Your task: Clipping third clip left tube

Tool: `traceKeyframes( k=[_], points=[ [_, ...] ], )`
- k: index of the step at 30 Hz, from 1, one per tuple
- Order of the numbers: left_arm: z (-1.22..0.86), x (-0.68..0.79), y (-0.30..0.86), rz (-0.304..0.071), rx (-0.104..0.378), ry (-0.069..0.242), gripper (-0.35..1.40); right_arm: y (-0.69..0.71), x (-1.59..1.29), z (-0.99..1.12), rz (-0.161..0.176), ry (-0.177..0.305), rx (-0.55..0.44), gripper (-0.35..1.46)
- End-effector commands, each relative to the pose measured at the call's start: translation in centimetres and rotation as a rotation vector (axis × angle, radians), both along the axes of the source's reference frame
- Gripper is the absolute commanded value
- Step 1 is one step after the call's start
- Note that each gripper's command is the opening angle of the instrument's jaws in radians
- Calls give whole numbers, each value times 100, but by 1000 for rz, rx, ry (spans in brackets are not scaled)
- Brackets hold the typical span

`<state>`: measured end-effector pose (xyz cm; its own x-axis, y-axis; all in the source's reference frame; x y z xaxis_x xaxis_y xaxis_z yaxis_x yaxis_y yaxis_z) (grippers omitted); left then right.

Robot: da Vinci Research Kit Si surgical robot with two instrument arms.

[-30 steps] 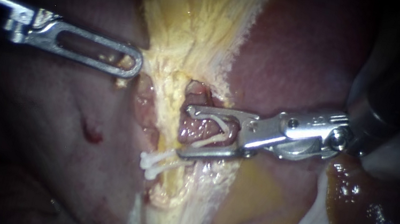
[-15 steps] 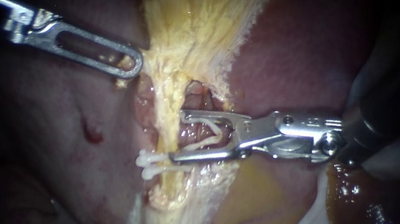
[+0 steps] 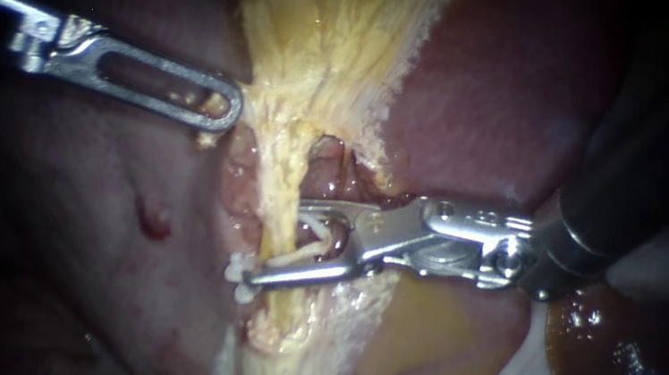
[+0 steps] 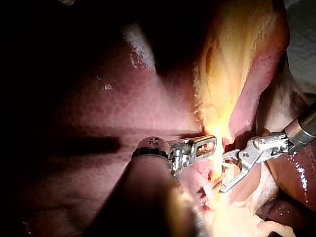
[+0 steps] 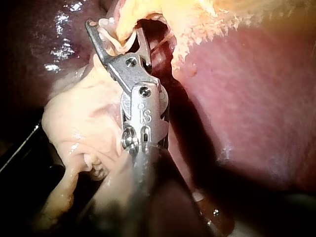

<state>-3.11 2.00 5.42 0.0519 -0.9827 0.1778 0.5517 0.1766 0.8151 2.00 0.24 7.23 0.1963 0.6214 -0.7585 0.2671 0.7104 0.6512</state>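
Observation:
The left tube (image 3: 285,184), a thin yellow strand, runs down from the broad yellow tissue (image 3: 333,33). My right instrument (image 3: 276,241) comes in from the right. Its jaws are open and stand on either side of this tube, with a white clip (image 3: 317,235) seated between them. Two white clip ends (image 3: 237,280) stick out beside the tube, just past the lower jaw's tip. My left instrument (image 3: 216,109) is shut on the edge of the yellow tissue and holds it to the left. In the right wrist view the right instrument (image 5: 116,29) straddles the tube (image 5: 126,19).
Dark red liver (image 3: 505,89) lies behind and to the right. A small blood spot (image 3: 152,221) marks the pale tissue at lower left. A glossy dark lobe (image 3: 621,372) sits at lower right, close under the right shaft. Pale tan tissue (image 3: 428,330) lies under the right jaws.
My right instrument has slid left along the tissue, so its jaws now reach past the left tube, and the gap between them has narrowed. My left instrument has held still.

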Motion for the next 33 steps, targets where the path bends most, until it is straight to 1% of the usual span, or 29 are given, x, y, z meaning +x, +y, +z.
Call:
traceKeyframes(
  k=[1, 7, 11, 16, 21, 25, 33],
  points=[
    [0, 0, 0, 1, 1, -1, -35, 0, 2, 1, 2, 9, 5, 49],
    [1, -1, 0, 1, 1, -1, -35, 2, 17, 3, 14, 56, 53, 49],
    [1, -1, 0, 1, 1, -1, -35, 2, 21, 4, 12, 88, 111, 49],
    [2, -1, 0, 2, 0, -1, -35, 1, 21, 3, 1, 121, 148, 49],
    [5, 0, 1, 2, 0, -2, -35, 0, 17, 0, -11, 143, 168, 49],
    [7, -1, 0, 2, -1, -2, -35, 2, 17, -2, -1, 169, 203, 49],
    [8, -3, 0, 1, -2, -1, -35, 4, 20, -2, 10, 194, 229, 49]
  ],
)
